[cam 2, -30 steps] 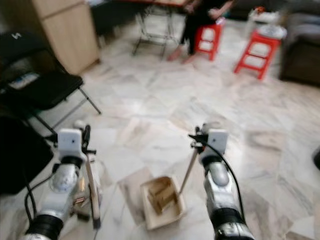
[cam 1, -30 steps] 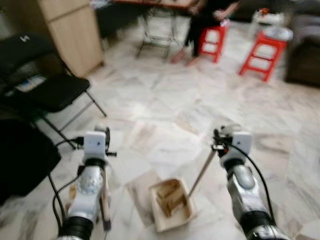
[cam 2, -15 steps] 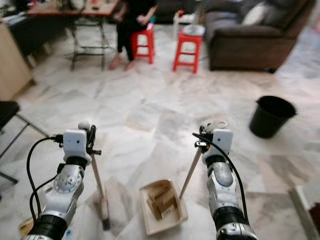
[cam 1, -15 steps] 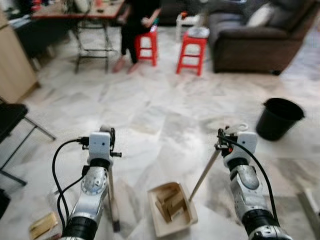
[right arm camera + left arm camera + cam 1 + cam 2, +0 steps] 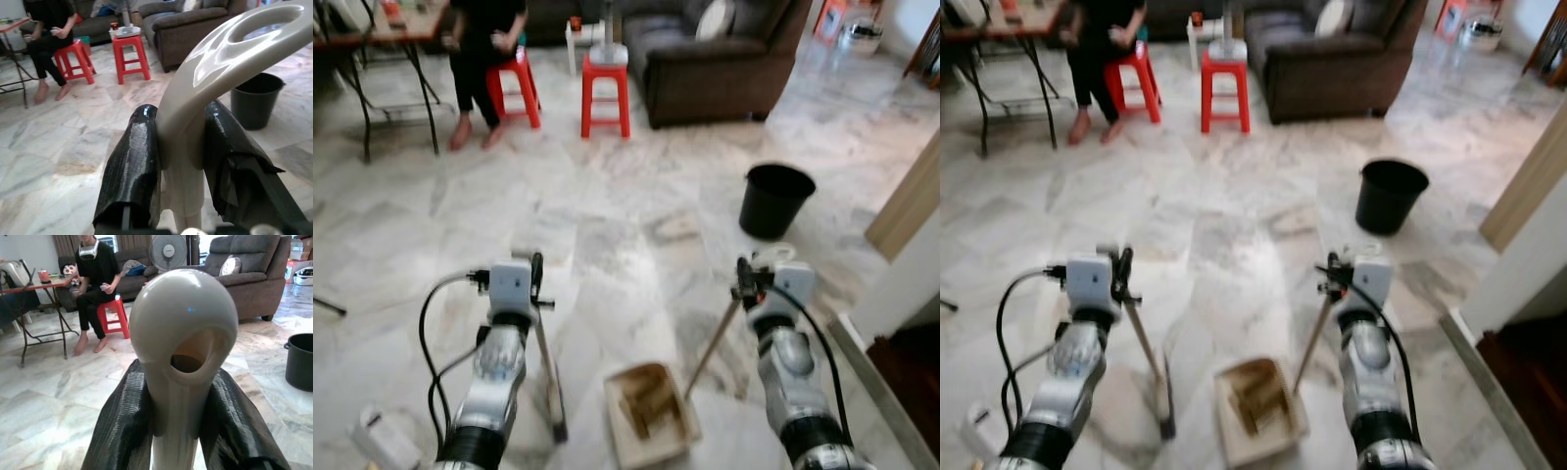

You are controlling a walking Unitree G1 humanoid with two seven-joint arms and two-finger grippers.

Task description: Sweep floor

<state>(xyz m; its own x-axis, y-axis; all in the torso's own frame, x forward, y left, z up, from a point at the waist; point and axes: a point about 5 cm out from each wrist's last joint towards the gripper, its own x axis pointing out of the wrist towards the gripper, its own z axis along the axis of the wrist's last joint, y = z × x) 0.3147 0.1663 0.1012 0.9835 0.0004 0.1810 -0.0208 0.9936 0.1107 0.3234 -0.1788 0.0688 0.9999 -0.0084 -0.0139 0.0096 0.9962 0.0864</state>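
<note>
My left gripper (image 5: 532,274) is shut on the top of a broom handle (image 5: 546,352), which slants down to the floor at its dark lower end (image 5: 559,429). In the left wrist view the black fingers (image 5: 122,431) clamp the handle's rounded cream cap (image 5: 183,328). My right gripper (image 5: 747,281) is shut on the dustpan's long handle (image 5: 710,343). The cream dustpan (image 5: 651,416) rests on the marble floor between my arms with brown scraps in it. In the right wrist view the fingers (image 5: 129,166) grip the looped handle end (image 5: 220,54).
A black bucket (image 5: 776,199) stands ahead to the right. Beyond it are a brown sofa (image 5: 724,59), two red stools (image 5: 605,93) and a seated person (image 5: 480,49) by a table. A wall corner (image 5: 901,284) closes the right side. A pale box (image 5: 382,441) lies at lower left.
The camera has swung to the right: the black chair and cupboard have left the view, and the bucket, sofa and wall corner have come in. Both grippers keep their hold.
</note>
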